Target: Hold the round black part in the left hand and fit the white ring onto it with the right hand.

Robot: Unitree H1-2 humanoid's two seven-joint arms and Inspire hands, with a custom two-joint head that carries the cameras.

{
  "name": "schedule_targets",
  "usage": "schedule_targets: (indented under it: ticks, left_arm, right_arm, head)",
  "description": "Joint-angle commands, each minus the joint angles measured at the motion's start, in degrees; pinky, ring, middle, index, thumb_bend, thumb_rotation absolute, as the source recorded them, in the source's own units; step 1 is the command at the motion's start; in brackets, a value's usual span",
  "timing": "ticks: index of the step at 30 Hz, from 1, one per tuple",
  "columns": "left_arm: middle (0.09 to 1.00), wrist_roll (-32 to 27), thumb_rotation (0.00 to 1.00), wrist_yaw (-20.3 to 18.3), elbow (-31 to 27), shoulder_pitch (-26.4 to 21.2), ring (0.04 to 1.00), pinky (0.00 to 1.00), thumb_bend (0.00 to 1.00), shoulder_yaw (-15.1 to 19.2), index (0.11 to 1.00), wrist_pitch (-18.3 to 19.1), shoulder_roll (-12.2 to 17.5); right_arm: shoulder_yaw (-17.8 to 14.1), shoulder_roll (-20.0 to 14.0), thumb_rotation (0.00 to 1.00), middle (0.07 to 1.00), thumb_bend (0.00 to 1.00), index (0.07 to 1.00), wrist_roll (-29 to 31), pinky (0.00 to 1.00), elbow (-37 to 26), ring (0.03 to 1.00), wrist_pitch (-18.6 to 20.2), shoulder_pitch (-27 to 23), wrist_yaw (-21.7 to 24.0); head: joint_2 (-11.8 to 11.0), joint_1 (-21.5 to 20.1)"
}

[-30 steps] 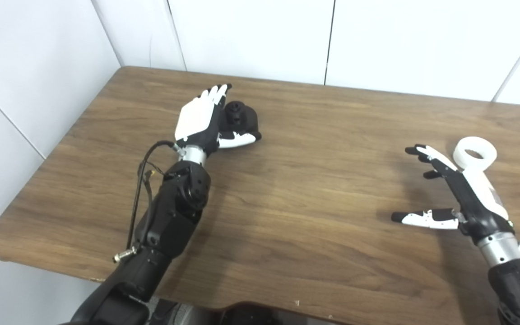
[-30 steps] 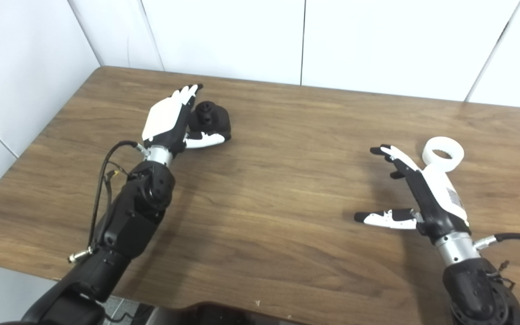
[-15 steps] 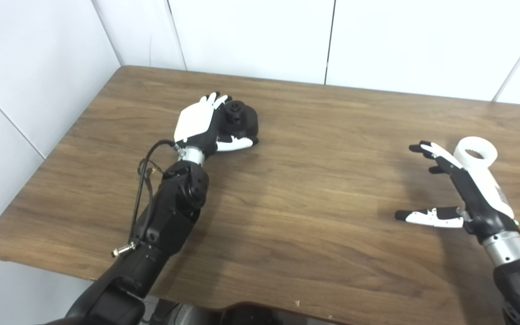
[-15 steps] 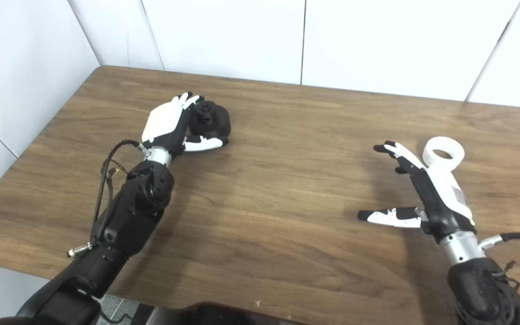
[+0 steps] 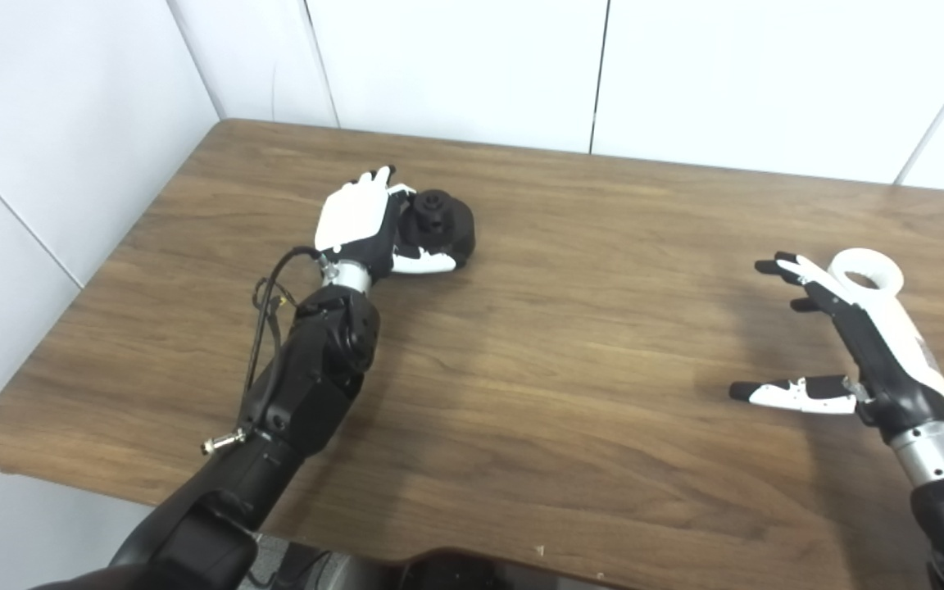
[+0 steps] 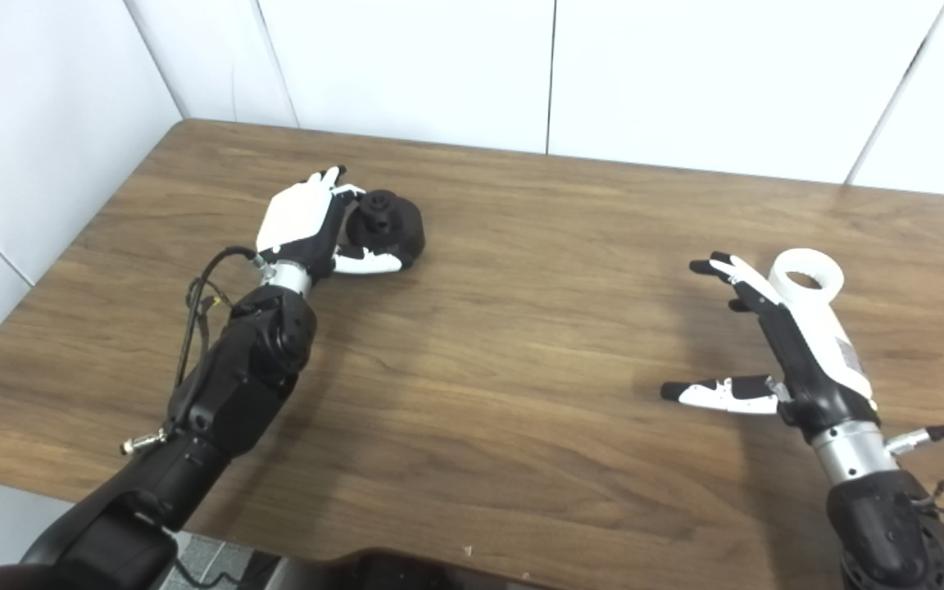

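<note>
The round black part [image 5: 447, 233], with a small knob on top, rests on the wooden table [image 5: 562, 369] at the back left. My left hand [image 5: 353, 221] wraps it from the left, fingers mostly straight along its left side and the thumb [image 5: 427, 264] along its near side. The white ring [image 5: 887, 270] lies flat on the table at the far right. My right hand [image 5: 873, 344] is open just in front of and left of the ring, fingers spread and thumb [image 5: 791, 395] sticking out leftward; its back hides the ring's near edge. It holds nothing.
White wall panels [image 5: 456, 65] stand close behind the table and along its left side. The table's front edge [image 5: 439, 541] runs near the bottom of the picture. A cable [image 5: 263, 303] loops off the left forearm.
The left hand's fingers have closed a little beside the black part, which shifted slightly. The right hand has moved a little right and farther, toward the ring.
</note>
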Motion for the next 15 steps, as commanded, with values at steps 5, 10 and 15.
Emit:
schedule_targets:
  ticks: [5, 10, 15]
  left_arm:
    - [1.0, 2.2, 0.43, 1.7, 0.1, -2.6, 1.0, 1.0, 0.98, -0.5, 0.617, 1.1, 1.0]
    - [1.0, 1.8, 0.38, 3.2, 0.3, -2.4, 1.0, 1.0, 0.96, -0.8, 0.587, 0.0, 1.1]
    - [1.0, 0.7, 0.34, 3.9, -0.2, -1.5, 1.0, 1.0, 0.95, -1.0, 0.574, -2.5, 1.1]
  right_arm:
    - [-0.8, -0.8, 0.21, 0.922, 0.88, 0.84, 0.4, 0.76, -1.7, 0.882, -2.2, -1.3, -0.9]
    - [-0.8, -0.8, 0.2, 0.924, 0.88, 0.842, 0.3, 0.77, -2.3, 0.884, -1.5, -1.3, -0.5]
    - [-0.8, -0.7, 0.2, 0.922, 0.88, 0.841, 0.3, 0.77, -2.9, 0.883, -1.2, -1.2, -0.5]
  head:
    - [0.1, 0.2]
    - [0.3, -0.1]
    - [0.7, -1.3]
